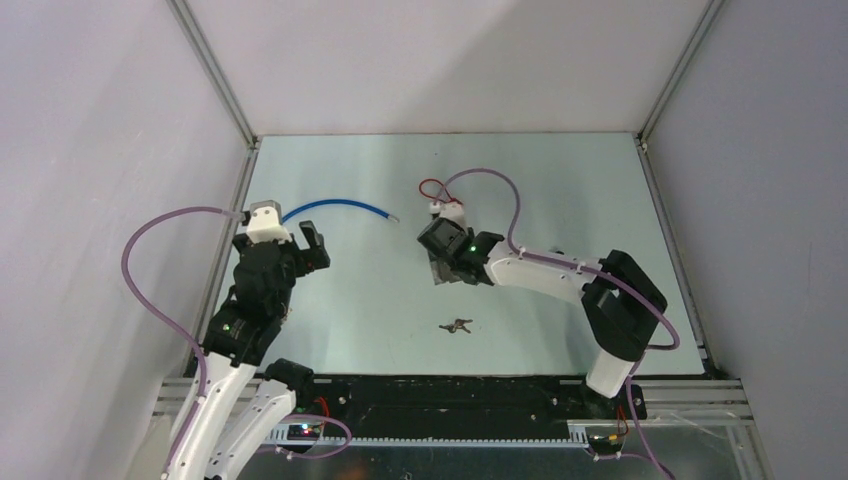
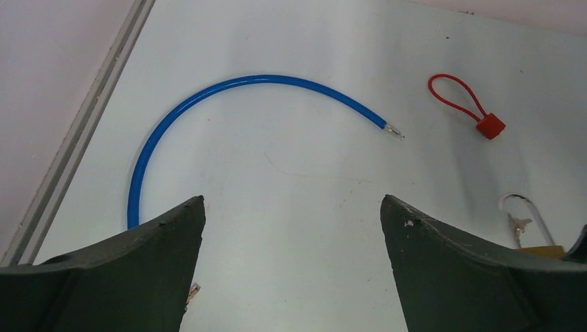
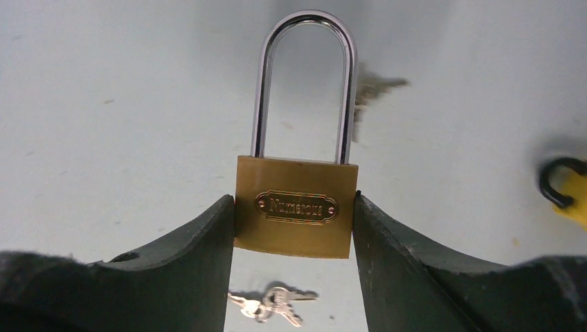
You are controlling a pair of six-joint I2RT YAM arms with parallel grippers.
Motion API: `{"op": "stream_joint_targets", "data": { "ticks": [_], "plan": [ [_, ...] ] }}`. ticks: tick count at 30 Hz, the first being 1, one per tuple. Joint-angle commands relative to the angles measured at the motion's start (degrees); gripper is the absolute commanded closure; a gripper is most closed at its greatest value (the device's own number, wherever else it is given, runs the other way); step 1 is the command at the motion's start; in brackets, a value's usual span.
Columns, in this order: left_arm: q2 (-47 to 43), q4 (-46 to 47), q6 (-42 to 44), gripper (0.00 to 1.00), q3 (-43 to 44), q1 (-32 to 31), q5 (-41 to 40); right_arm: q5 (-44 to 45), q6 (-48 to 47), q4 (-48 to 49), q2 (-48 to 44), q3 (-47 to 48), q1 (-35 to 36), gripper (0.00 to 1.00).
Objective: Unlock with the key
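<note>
Far to the left of the padlock (image 3: 296,216), the left gripper (image 1: 290,240) hovers over the table (image 1: 560,200). Its jaws are spread wide and hold nothing.

Between that gripper and the padlock, a blue cable (image 1: 340,205) lies on the table in an open arc. Its bare metal tip points toward the padlock.

Just behind the padlock, toward the back wall, lies a red loop (image 2: 464,104) joined to a small red block.

The padlock has a brass body and a long steel shackle, and the shackle is closed into the body. The right gripper (image 3: 294,207) is closed on the padlock, with its dark fingers (image 3: 194,263) pressed against the two sides of the brass body. The shackle points away from the wrist. The padlock is lifted off the table.

A bunch of keys lies just beside the shackle on its right, blurred in the right wrist view.

Another key bunch (image 1: 456,325) lies on the table nearer the arm bases than the padlock and apart from it. Nothing touches it.

To the right of the padlock, at the edge of the right wrist view, a yellow object (image 3: 571,197) with a black hook shows only in part.
</note>
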Motion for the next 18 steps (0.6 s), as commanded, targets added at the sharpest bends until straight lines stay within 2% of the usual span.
{"op": "stream_joint_targets", "data": {
  "ticks": [1,5,11,13,15,17,18],
  "plan": [
    [0.5,1.7,0.0,0.0,0.2,-0.3,0.5,-6.0,-9.6,13.1,2.1,1.2,3.9,0.82],
    [0.9,1.6,0.0,0.0,0.1,-0.4,0.7,-10.5,-10.6,15.7,6.6,2.2,4.9,0.79],
    [1.3,1.5,-0.1,0.0,0.2,-0.3,0.8,-12.0,-11.5,14.2,11.3,4.2,5.1,0.76],
    [1.5,1.5,-0.1,0.0,0.3,-0.3,0.9,-12.1,-11.5,13.6,11.5,4.4,5.1,0.69],
    [1.9,1.5,0.0,0.0,0.3,-0.3,0.8,-12.1,-11.6,13.1,10.9,4.5,5.1,0.36],
    [2.1,1.4,0.0,0.0,0.2,-0.3,0.8,-11.2,-11.6,12.4,9.8,4.5,5.1,0.19],
    [2.2,1.4,0.0,0.0,0.3,-0.3,0.7,-10.8,-11.2,11.6,9.2,4.5,5.1,0.15]
  ]
}}
